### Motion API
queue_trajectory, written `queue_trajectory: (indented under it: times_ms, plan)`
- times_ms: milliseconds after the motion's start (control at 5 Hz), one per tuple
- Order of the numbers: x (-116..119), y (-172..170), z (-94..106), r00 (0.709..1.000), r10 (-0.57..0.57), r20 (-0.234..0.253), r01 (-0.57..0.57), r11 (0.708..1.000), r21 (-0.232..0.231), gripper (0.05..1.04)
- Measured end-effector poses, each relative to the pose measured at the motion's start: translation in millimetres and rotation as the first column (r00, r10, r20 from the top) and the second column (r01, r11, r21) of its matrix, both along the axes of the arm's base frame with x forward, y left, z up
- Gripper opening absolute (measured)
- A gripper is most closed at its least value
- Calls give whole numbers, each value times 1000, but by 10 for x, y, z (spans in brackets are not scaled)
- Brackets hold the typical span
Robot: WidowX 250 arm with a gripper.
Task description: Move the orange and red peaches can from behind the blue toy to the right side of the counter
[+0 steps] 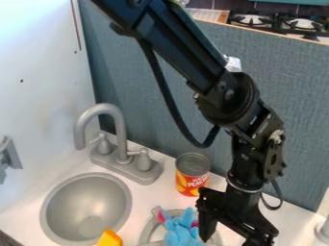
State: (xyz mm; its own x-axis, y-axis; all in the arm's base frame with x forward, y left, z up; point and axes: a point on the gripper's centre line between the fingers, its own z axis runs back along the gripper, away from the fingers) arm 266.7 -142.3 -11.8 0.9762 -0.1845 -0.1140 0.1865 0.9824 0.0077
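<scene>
The gripper (233, 236) hangs low at the bottom right of the camera view, its two fingers spread apart. Its left finger is right beside a light-blue plush toy (182, 232) with pink parts; whether they touch, I cannot tell. The plush lies on a round grey metal-looking dish or pan (147, 231), partly hidden behind the toy and the gripper. Behind them stands an upright can (192, 174) with a red and yellow label. At the bottom edge, a yellow-orange object (110, 238) shows at the sink's right side.
A grey sink basin (86, 206) is set in the white counter at the left, with a grey faucet (116, 126) behind it. A white wall rises at the left and a blue-grey panel (151, 103) along the back. A white cylindrical thing (323, 231) is at the right edge.
</scene>
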Motion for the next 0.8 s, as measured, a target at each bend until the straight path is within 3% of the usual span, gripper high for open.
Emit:
queue_trajectory:
  times_ms: [200, 400, 800]
  plan:
    - [-51, 29, -95, 1000, 3, -30, -2, 1000, 15, 1000]
    - [99, 208, 81, 999, 43, 31, -43, 999, -6, 1000]
    - [600, 880, 324, 956, 260, 136, -252, 965, -73, 1000]
